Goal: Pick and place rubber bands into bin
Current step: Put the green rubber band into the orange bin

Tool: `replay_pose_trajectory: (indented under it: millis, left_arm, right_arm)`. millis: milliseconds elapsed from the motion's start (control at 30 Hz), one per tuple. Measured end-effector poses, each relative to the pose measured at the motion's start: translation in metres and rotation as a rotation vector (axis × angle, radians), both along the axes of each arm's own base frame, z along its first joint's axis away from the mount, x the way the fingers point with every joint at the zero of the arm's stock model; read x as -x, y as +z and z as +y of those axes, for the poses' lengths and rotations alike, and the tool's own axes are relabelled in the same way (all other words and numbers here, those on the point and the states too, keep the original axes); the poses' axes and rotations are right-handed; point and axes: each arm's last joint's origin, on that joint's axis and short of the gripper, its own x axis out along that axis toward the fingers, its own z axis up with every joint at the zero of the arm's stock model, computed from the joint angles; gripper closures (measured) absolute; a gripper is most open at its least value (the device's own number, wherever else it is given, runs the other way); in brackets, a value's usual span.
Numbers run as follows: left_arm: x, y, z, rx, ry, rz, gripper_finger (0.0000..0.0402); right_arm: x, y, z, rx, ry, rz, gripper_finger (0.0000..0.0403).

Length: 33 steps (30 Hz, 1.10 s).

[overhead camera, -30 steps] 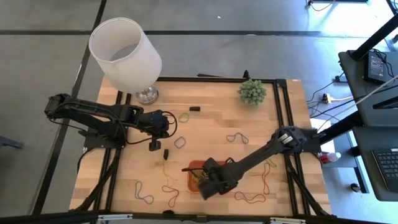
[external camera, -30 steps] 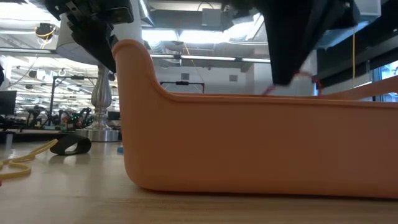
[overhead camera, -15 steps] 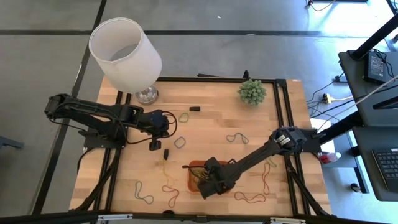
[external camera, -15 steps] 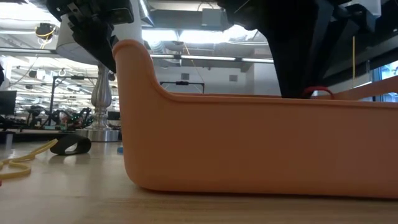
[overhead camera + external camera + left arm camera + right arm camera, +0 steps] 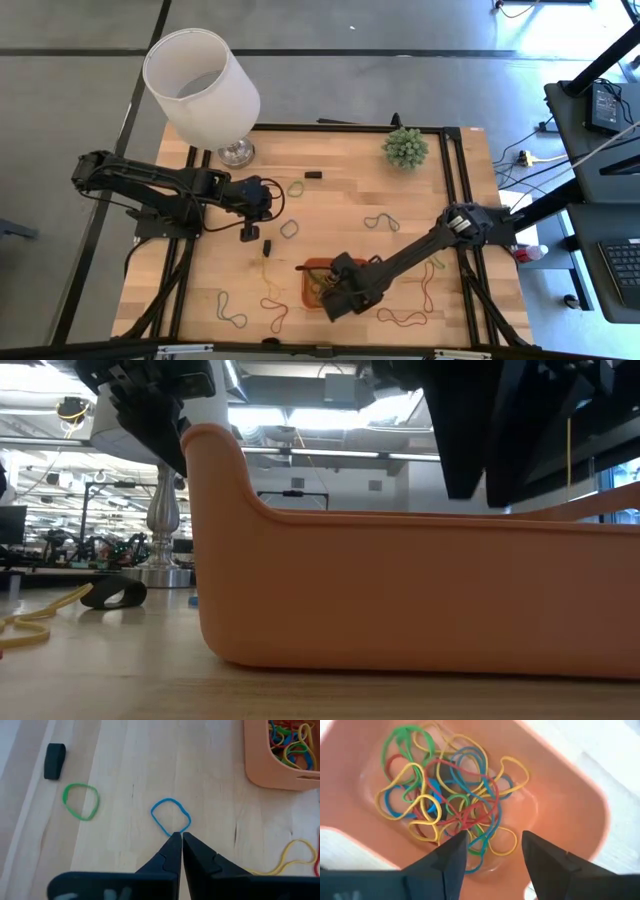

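The right gripper (image 5: pixel 490 852) hangs with its fingers spread wide and empty above the small shallow orange plastic bin (image 5: pixel 565 815), which sits low and centre in the high view (image 5: pixel 312 283) on the pale wooden table (image 5: pixel 340 205). Inside the bin lies a tangled heap of thin red, yellow, blue and green rubber bands (image 5: pixel 450 810). More bands lie scattered over the table. The left gripper (image 5: pixel 181 838), left of centre in the high view (image 5: pixel 247 235), is pinched narrow with nothing between its tips, held well above the table, short of a blue rubber band (image 5: pixel 171 815); a green rubber band (image 5: pixel 81 800) lies nearby.
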Motion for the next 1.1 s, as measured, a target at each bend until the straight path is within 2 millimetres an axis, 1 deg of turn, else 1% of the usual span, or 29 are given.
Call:
replay_pose_trajectory:
  millis: [133, 233, 333, 500, 600, 700, 833, 933, 1100]
  left_arm:
    - [0.0, 0.0, 0.0, -0.011, 0.008, -0.003, 0.0384]
    - [0.0, 0.0, 0.0, -0.002, 0.02, -0.005, 0.038]
    - [-0.001, 0.0, 0.0, 0.014, 0.041, -0.008, 0.0371]
    - [-0.005, 0.001, 0.0, 0.042, 0.074, -0.038, 0.0348]
    - [-0.013, -0.001, -0.001, 0.052, 0.069, -0.067, 0.0326]
    - [-0.024, -0.005, 0.001, 0.071, 0.111, -0.072, 0.0298]
    - [-0.047, -0.011, 0.01, 0.072, 0.178, -0.025, 0.026]
    - [-0.07, -0.013, 0.021, 0.058, 0.237, 0.002, 0.0237]
    - [-0.105, -0.019, 0.052, 0.063, 0.366, 0.07, 0.0218]
  right_arm:
    - [0.004, 0.013, -0.002, 0.017, 0.032, -0.037, 0.0218]
    - [0.013, 0.033, -0.004, 0.057, 0.099, -0.072, 0.023]
    - [0.027, 0.049, -0.011, 0.124, 0.121, -0.07, 0.0244]
    - [0.062, 0.06, -0.03, 0.171, 0.129, -0.052, 0.0265]
    - [0.088, 0.056, -0.046, 0.165, 0.118, -0.065, 0.0275]
    - [0.116, 0.047, -0.065, 0.144, 0.095, -0.114, 0.0283]
    - [0.151, 0.031, -0.087, 0.104, 0.089, -0.184, 0.0288]
    - [0.177, 0.019, -0.104, 0.082, 0.086, -0.222, 0.0289]
    - [0.212, 0.001, -0.127, 0.041, 0.082, -0.293, 0.0289]
